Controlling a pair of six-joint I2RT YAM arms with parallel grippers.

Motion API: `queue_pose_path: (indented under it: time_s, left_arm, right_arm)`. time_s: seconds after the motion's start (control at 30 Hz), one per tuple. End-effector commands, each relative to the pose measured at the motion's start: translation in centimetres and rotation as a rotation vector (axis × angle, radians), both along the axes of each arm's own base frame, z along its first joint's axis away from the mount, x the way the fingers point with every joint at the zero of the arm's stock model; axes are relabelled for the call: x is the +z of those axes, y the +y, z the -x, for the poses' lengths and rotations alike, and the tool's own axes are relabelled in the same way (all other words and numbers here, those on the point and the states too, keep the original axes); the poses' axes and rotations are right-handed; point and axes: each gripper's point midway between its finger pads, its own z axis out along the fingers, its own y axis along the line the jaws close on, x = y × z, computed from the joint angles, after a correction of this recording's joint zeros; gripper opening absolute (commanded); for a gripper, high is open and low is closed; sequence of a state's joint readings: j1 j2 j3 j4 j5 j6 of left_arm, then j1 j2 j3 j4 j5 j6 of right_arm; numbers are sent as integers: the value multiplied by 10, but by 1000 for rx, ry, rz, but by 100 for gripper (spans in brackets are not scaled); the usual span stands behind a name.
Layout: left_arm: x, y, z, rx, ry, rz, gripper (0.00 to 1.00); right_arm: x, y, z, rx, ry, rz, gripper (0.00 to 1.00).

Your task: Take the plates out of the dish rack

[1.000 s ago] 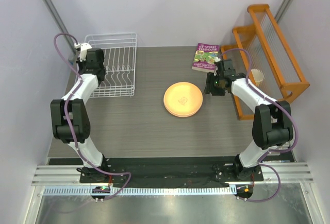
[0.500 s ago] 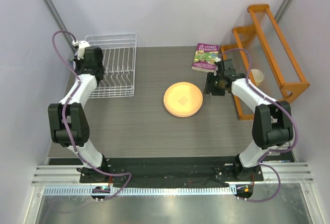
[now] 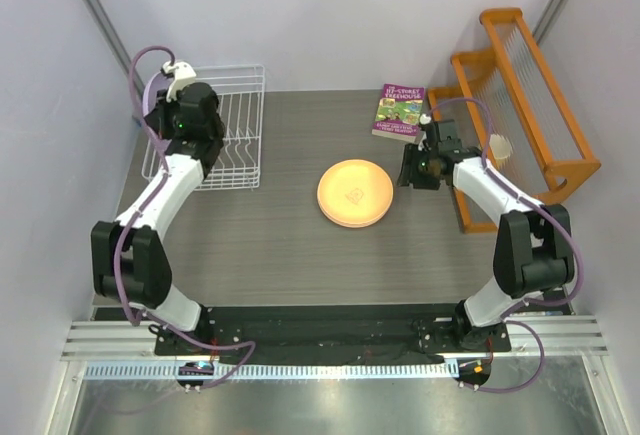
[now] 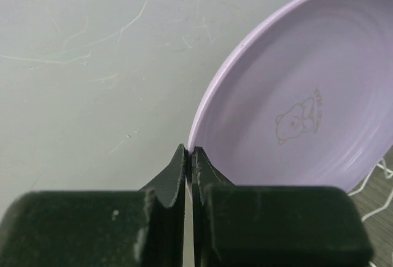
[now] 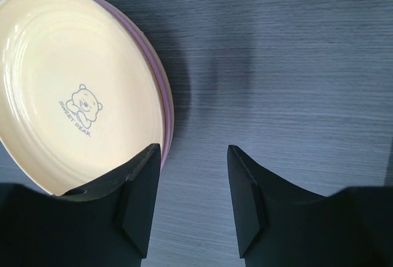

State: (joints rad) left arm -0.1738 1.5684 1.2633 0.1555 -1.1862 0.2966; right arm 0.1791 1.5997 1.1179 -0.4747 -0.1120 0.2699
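My left gripper [image 4: 189, 156] is shut on the rim of the lilac purple plate [image 4: 307, 95], which stands on edge, its hollow side with a bear print towards the camera. In the top view this gripper [image 3: 185, 105] is over the left part of the white wire dish rack [image 3: 235, 140]; the plate is hard to make out there. An orange-yellow plate [image 3: 355, 192] tops a stack at the table's middle; a pink plate's rim [image 5: 161, 83] shows under it [image 5: 73, 77]. My right gripper [image 5: 193, 150] is open and empty, just right of the stack [image 3: 408, 167].
A book [image 3: 400, 110] lies at the back, right of centre. An orange wooden shelf rack [image 3: 525, 95] stands along the right side, close behind my right arm. Grey walls close in on the left and back. A bit of rack wire [image 4: 381, 175] shows below the lilac plate.
My left gripper has risen over the rack with the lilac plate in it. The right arm has hardly moved.
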Motion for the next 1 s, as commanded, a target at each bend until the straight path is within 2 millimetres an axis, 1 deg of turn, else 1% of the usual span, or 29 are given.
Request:
queue_pose_path:
  time_s: [0.0, 0.03, 0.07, 0.1, 0.13, 0.17, 0.2, 0.23, 0.27, 0.3, 0.33, 0.37, 0.4, 0.43, 0.47, 0.5, 0.53, 0.6, 0.63, 0.7, 0.73, 0.9, 0.97]
  left_arm:
    - [45, -20, 14, -79, -141, 50, 0]
    - [44, -30, 10, -114, -179, 106, 0]
    - [36, -49, 6, -204, -98, 129, 0]
    - [33, -58, 5, -232, -94, 155, 0]
    - [30, -73, 3, -274, -87, 176, 0]
    - [20, -86, 2, -325, -68, 221, 0]
    - [16, -95, 3, -346, -61, 235, 0]
    - [13, -108, 4, -381, -59, 255, 0]
    - [4, -117, 4, -413, -45, 290, 0]
    - [-4, -133, 2, -488, -26, 339, 0]
    - [-8, -143, 2, -524, -26, 383, 0]
    - [-15, -153, 2, -568, -12, 429, 0]
    - [-25, -170, 2, -619, -9, 516, 0]
    - [-28, -180, 3, -663, -6, 564, 0]
    - [-36, -188, 6, -693, 9, 600, 0]
    - [-38, -197, 7, -709, -10, 658, 0]
    - [-48, -209, 10, -756, 16, 709, 0]
    - [-49, -222, 14, -788, -9, 786, 0]
    - [-58, -232, 18, -824, 13, 828, 0]
    - [-59, -241, 22, -857, 9, 874, 0]
    - [-63, -251, 26, -888, 18, 919, 0]
    - [-70, -273, 35, -947, 39, 986, 0]
    - [-70, -283, 38, -973, 42, 1012, 0]
  right_arm:
    - [47, -9, -4, -39, -135, 12, 53]
    - [62, -11, -3, -45, -177, 7, 53]
    - [70, -10, -2, -46, -196, 0, 54]
    - [77, -9, 0, -44, -214, -11, 55]
    - [84, -5, 2, -27, -234, -37, 56]
    - [96, -2, 4, -20, -268, -58, 57]
    - [101, 1, 5, -19, -281, -82, 59]
    - [106, 5, 5, -10, -301, -105, 60]
    - [113, 11, 8, 15, -313, -142, 61]
    - [115, 16, 9, 18, -313, -175, 61]
    - [118, 21, 8, 29, -331, -204, 61]
    - [121, 30, 10, 56, -335, -249, 61]
    - [125, 35, 10, 52, -341, -289, 61]
    - [126, 39, 8, 56, -362, -322, 61]
    - [129, 45, 8, 70, -371, -354, 61]
    - [132, 50, 10, 87, -377, -389, 61]
    - [134, 55, 8, 80, -391, -426, 61]
    - [135, 62, 8, 93, -404, -457, 63]
    - [136, 64, 8, 94, -404, -464, 63]
    - [136, 71, 7, 106, -408, -471, 63]
    - [133, 74, 7, 110, -399, -472, 63]
    - [131, 90, 5, 133, -398, -478, 64]
    - [126, 99, 5, 147, -386, -476, 64]
